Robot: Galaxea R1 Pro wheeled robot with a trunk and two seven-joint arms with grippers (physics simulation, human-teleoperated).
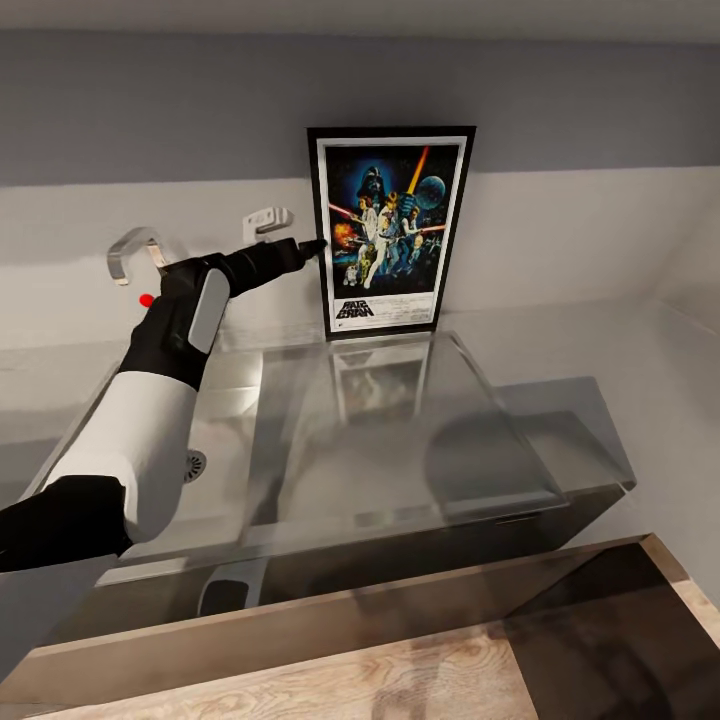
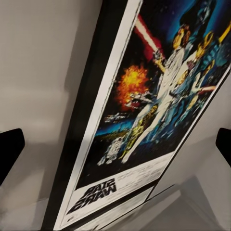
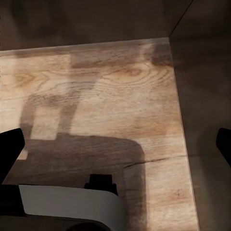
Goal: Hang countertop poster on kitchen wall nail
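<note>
Grey and faintly mirror-like, the smooth L-shaped counter [image 1: 400,420] over dark cabinets fills most of my head view, and it carries the whole scene. On it, at the back edge, the portrait Star Wars poster [image 1: 391,232] in its thin black frame stands upright against the pale wall, which I judge is why it stays up without any grip; its reflection shows in the slab below. I have the left arm stretched across the sink side so the black left hand [image 1: 312,246] reaches the frame's left edge. In the left wrist view its 2 fingertips sit at the far sides of the picture, spread wide, with the poster between and ahead of them and nothing held. Whether a tip touches the frame I cannot tell. The right hand [image 3: 115,149] hangs low over the pale wood floor [image 3: 96,86], also wide apart and empty, kept out of the way. A curved metal faucet spout and its pale wall handle [image 1: 135,250] sit left of the poster.
</note>
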